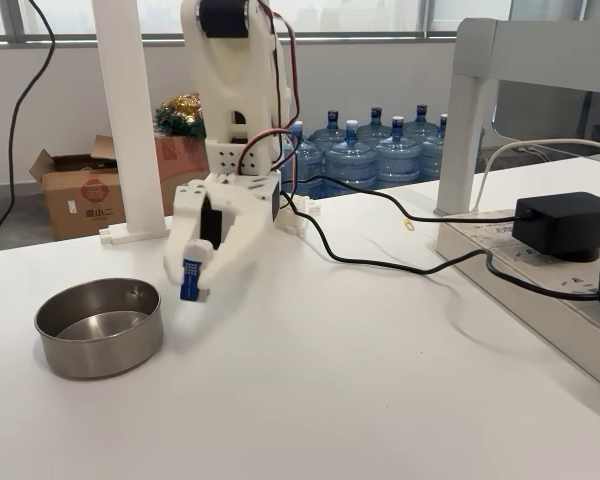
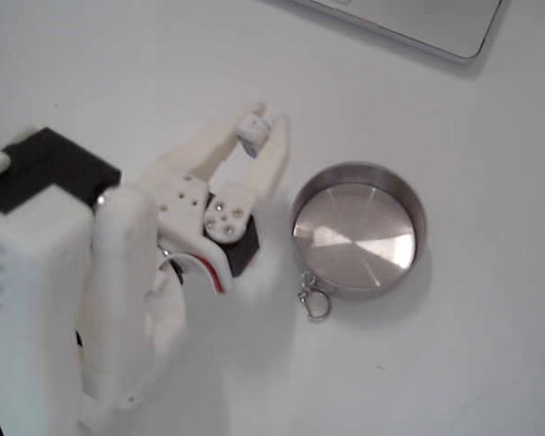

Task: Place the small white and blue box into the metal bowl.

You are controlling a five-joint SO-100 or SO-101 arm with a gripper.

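Transport was the step in hand: the gripper (image 1: 193,280) was clamped on the small white and blue box (image 1: 191,277), which sat pinched between the fingertips with its blue face toward the camera in a fixed view. In a fixed view from above, the box (image 2: 252,133) appeared as a pale block at the very tip of the white fingers (image 2: 271,160).

The box hung clear of the white table (image 1: 380,380), judging by the shadow beneath it, and it had not yet reached the metal bowl (image 1: 99,326). In the view from above, the bowl (image 2: 359,230) lay just beside the gripper (image 2: 255,136), apart from it, with its interior bare and a small key ring (image 2: 314,302) hanging off its rim.

Recommended procedure, as a judgement:

1. Keep the grip closed during the whole traverse; the box was tiny and held only at the fingertips, so any slackening risked a drop short of the bowl.
2. Hold the box above rim height until it is past the near wall. A low approach could strike the rim and push the light bowl across the smooth table.
3. Centre the box over the bowl floor, not the edge, before opening.
4. Lower, then release, to limit bouncing on the steel.
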